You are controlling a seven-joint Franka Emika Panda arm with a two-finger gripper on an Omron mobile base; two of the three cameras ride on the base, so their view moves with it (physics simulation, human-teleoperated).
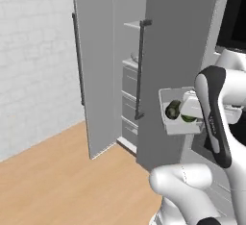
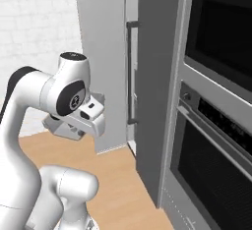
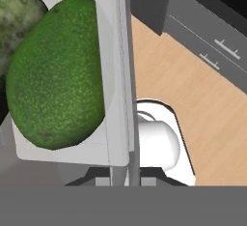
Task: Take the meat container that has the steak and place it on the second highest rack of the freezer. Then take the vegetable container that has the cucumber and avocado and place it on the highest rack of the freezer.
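Note:
My gripper (image 3: 126,174) is shut on the side wall of the vegetable container (image 3: 114,70), a straight-walled grey tray. Inside it lie a bright green avocado (image 3: 58,75) and a darker, mottled green cucumber (image 3: 17,17). From the left base, the vegetable container (image 1: 178,123) hangs in the air by my forearm, in front of a grey panel right of the freezer opening. The freezer (image 1: 129,92) stands open, showing two shelf boards and drawers. A pale rounded rim (image 1: 134,57) on the lower board may be the meat container. The steak is hidden.
The open freezer door (image 1: 98,75) juts out to the left of the opening. A dark bar handle (image 1: 140,70) runs down the panel on the right. Built-in ovens (image 2: 216,101) stand further right. A white brick wall (image 1: 33,60) and wooden floor (image 1: 72,176) lie to the left.

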